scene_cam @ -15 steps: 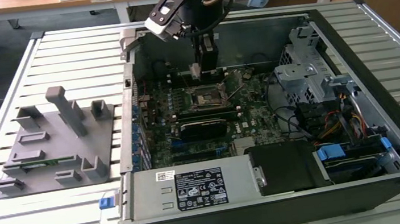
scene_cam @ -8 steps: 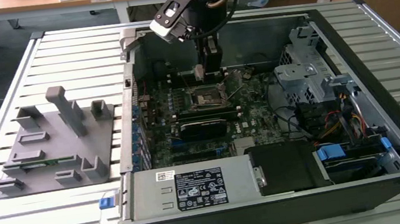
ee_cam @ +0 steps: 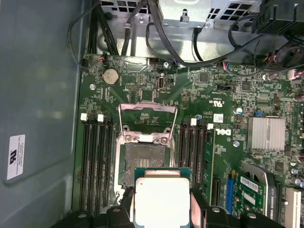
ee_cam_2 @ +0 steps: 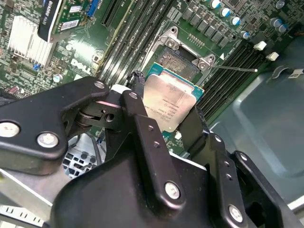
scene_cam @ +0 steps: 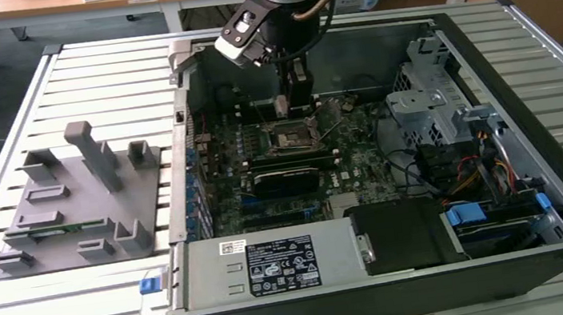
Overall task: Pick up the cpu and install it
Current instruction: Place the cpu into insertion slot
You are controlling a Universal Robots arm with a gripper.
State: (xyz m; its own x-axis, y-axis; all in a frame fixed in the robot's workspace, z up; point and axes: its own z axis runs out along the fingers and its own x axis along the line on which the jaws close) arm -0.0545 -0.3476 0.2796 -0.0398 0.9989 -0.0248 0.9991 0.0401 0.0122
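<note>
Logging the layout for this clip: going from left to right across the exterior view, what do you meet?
Grey fixture tray → gripper holding the cpu → metal drive cage → the case's right wall.

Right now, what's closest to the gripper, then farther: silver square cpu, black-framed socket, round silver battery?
First wrist view:
1. Silver square cpu: in the gripper.
2. Black-framed socket: just beyond.
3. Round silver battery: farthest, past the socket.
</note>
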